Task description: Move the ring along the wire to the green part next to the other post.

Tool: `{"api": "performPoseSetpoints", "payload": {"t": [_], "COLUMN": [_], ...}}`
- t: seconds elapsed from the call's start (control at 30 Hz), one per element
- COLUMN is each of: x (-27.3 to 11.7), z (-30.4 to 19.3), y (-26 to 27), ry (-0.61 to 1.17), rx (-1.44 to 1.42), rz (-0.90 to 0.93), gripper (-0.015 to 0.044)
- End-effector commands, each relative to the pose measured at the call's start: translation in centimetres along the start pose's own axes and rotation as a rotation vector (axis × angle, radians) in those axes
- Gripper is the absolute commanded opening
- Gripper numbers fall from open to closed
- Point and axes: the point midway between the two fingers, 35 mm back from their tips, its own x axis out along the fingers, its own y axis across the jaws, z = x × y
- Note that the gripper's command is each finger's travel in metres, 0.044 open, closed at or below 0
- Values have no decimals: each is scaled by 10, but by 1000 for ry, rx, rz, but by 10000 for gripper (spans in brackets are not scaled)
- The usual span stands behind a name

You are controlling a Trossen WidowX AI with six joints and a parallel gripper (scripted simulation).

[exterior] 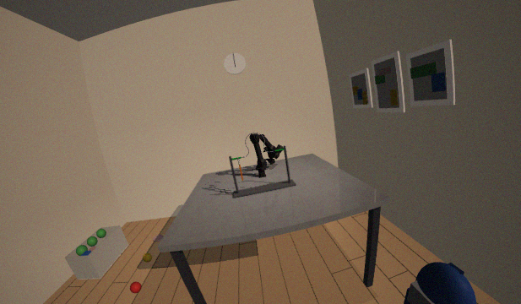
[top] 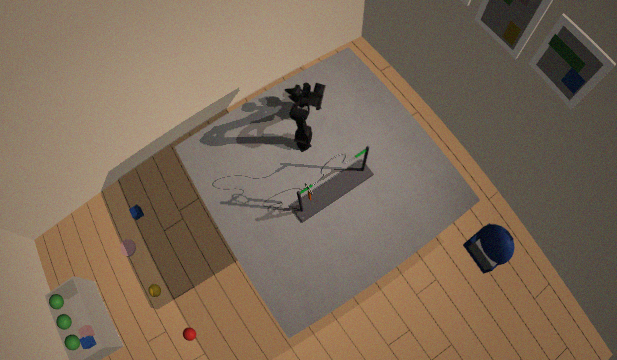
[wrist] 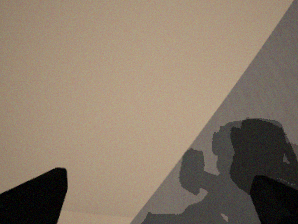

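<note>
The ring [top: 309,193] [exterior: 239,161] hangs around the left green part of the wire [top: 305,190] [exterior: 236,159], beside the left post [top: 300,201] [exterior: 234,175]. Its orange handle [top: 309,195] [exterior: 241,173] points down, with nothing holding it. The thin grey wire curves up and across to the other green part [top: 361,153] [exterior: 279,149] at the right post [top: 366,159] [exterior: 287,165]. My gripper [top: 288,92] [wrist: 162,183] is open and empty, well behind the wire and away from the ring. In the wrist view its black fingers stand wide apart; ring and handle are out of that view.
The posts stand on a dark base bar [top: 333,195] [exterior: 264,189] on the grey table [top: 388,210] [exterior: 319,203]. The arm stands behind the wire. The wrist view shows the wall [wrist: 100,75], table edge and arm shadows. A bin, balls and a blue helmet-like object are on the floor.
</note>
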Motion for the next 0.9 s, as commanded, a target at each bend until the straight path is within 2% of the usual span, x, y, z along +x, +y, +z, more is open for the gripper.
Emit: {"api": "performPoseSetpoints", "payload": {"t": [0.0, 0.27, 0.57, 0.87], "x": [-1, -51, -121, -195], "z": [1, 31, 52, 52], "y": [0, -17, -34, -48], "ry": [-5, -227, -493, -747], "rx": [-2, -77, -162, -228], "rz": [-1, -61, -165, -292], "gripper": [374, 164, 160, 160]}}
